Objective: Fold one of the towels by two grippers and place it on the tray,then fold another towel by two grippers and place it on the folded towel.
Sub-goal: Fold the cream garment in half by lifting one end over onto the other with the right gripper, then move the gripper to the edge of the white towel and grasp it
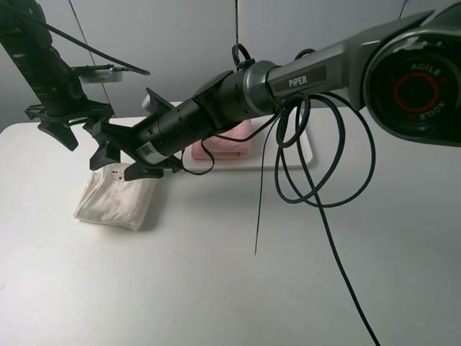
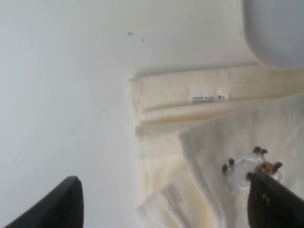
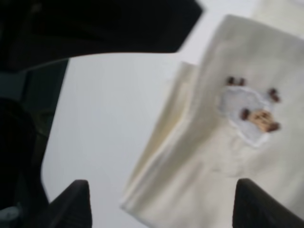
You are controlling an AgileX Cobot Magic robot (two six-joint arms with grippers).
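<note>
The cream towel (image 1: 115, 202) lies folded on the table at the left, and its tag (image 2: 206, 98) and a small embroidered animal (image 3: 251, 114) both show. My right gripper (image 1: 124, 163) has reached across the middle and hangs just over the towel's far edge, open (image 3: 161, 209), with nothing between its fingers. Up and to the left of the towel, my left gripper (image 1: 75, 130) is also open (image 2: 166, 209) and empty. The pink towel (image 1: 223, 151) rests folded on the white tray (image 1: 270, 157), partly hidden by the right arm.
Black cables (image 1: 317, 194) hang in loops from the right arm over the table's middle. A corner of the tray (image 2: 280, 28) lies close to the cream towel. The left arm (image 3: 95, 23) stands close beside the right gripper.
</note>
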